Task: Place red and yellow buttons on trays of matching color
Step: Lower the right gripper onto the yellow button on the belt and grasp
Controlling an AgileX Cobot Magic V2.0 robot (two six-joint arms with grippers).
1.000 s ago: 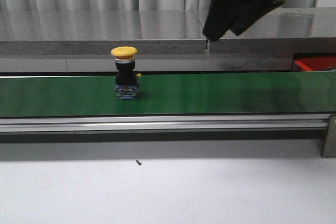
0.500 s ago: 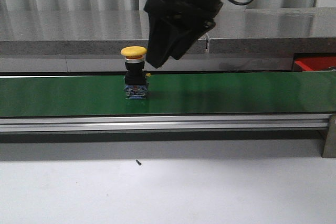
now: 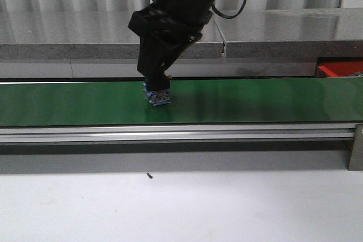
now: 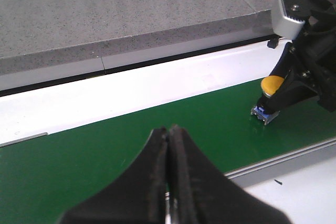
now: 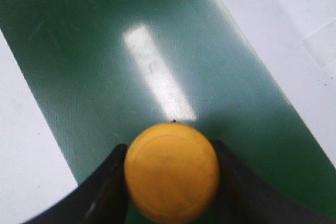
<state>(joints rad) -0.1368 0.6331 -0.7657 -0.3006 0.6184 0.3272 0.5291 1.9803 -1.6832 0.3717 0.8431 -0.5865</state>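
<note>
A yellow button (image 5: pixel 171 171) with a black stem and a blue base (image 3: pixel 157 96) stands on the green belt, tilted a little. My right gripper (image 3: pixel 156 80) has come down over it, and its two black fingers press against both sides of the yellow cap. The left wrist view shows the same button (image 4: pixel 272 84) inside the right gripper (image 4: pixel 283 90). My left gripper (image 4: pixel 169 129) is held high, out of the front view, shut and holding nothing. A corner of the red tray (image 3: pixel 340 69) shows at the far right behind the belt. No red button or yellow tray is in view.
The green belt (image 3: pixel 255 100) runs left to right across the table, with an aluminium rail (image 3: pixel 170 134) along its front. A grey stone counter (image 3: pixel 68 38) stands behind it. White tabletop (image 3: pixel 227 208) lies in front, with a small dark speck (image 3: pixel 149 175).
The button has ridden the belt to the right. My right arm has swung in from the upper right and dropped over the button, and its fingers now grip the cap.
</note>
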